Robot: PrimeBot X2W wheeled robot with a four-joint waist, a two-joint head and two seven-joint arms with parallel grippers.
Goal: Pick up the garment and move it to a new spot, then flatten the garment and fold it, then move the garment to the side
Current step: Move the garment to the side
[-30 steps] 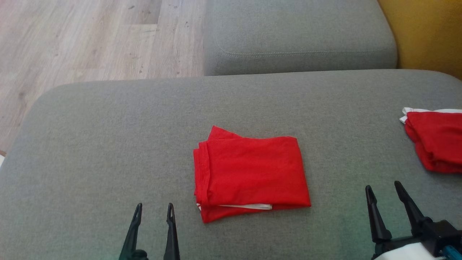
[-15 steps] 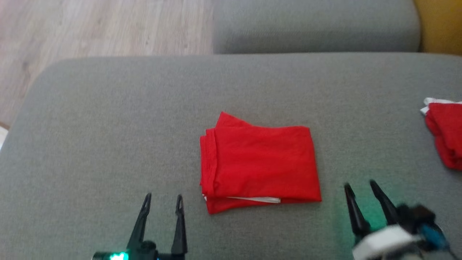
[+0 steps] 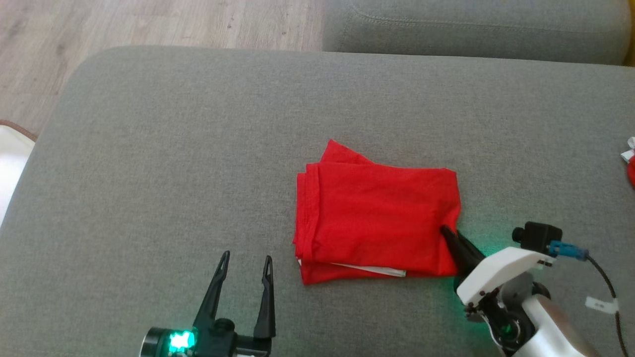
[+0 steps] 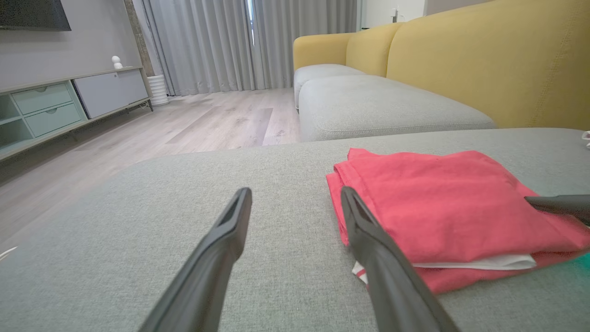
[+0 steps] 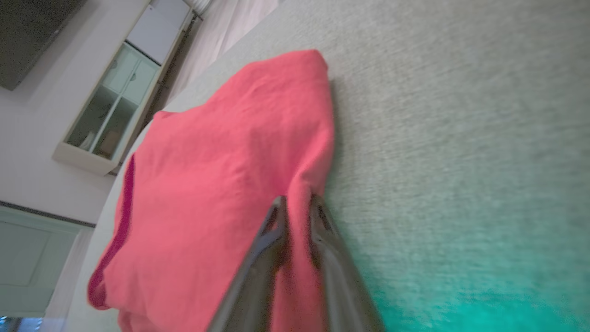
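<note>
A folded red garment (image 3: 377,218) with a white strip at its near edge lies in the middle of the grey seat cushion (image 3: 173,148). My right gripper (image 3: 450,233) is at the garment's right edge, and its two dark fingers pinch a raised fold of the red fabric. The right wrist view shows that gripper (image 5: 297,200) with the garment (image 5: 221,161) bunched between its tips. My left gripper (image 3: 247,256) stands open on the cushion, just left of the garment's near corner. In the left wrist view, that gripper (image 4: 295,191) holds nothing and the garment (image 4: 438,203) lies to its right.
Another red cloth with a white trim (image 3: 631,171) lies at the cushion's far right edge. A second grey cushion (image 3: 471,25) lies beyond, with a yellow backrest (image 4: 484,60) on the right. Wooden floor (image 3: 149,20) runs past the cushion's left end.
The camera has tilted down and turned. My right gripper has reached left to the garment's right edge and narrowed onto the fabric. The left gripper stays open in place.
</note>
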